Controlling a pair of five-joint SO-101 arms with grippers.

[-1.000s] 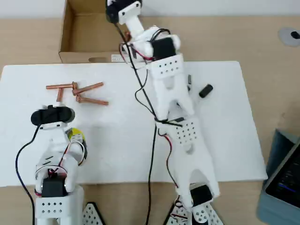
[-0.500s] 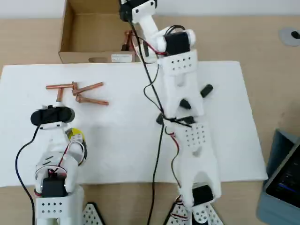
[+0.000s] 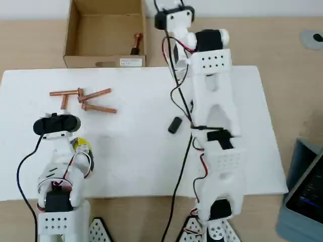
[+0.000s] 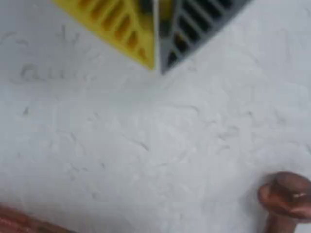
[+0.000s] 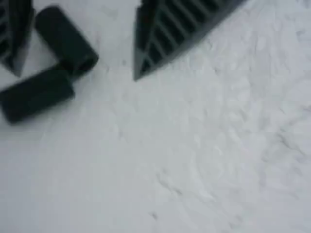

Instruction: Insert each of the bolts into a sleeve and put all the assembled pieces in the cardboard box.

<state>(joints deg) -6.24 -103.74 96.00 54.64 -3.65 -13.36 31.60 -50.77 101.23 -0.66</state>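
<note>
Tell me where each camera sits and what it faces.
High view: fixed overhead, looking down on white mat, cardboard box, left arm, right arm.
Left wrist view: on the left arm, facing the mat; shut left gripper, copper bolts.
Right wrist view: on the right arm, facing the mat; open right gripper, two black sleeves.
Shared: high and left wrist views show the copper bolts.

1. box [image 3: 101, 31]: open brown cardboard, beyond the mat's [image 3: 131, 156] far edge.
2. assembled piece [image 3: 136, 43]: copper and black, lying inside the box near its right wall.
3. bolts [image 3: 94, 95]: copper, a loose cluster flat on the mat.
4. sleeve [image 3: 175, 124]: black, alone mid-mat.
5. sleeves [image 5: 65, 41]: two, black, touching at an angle.
</note>
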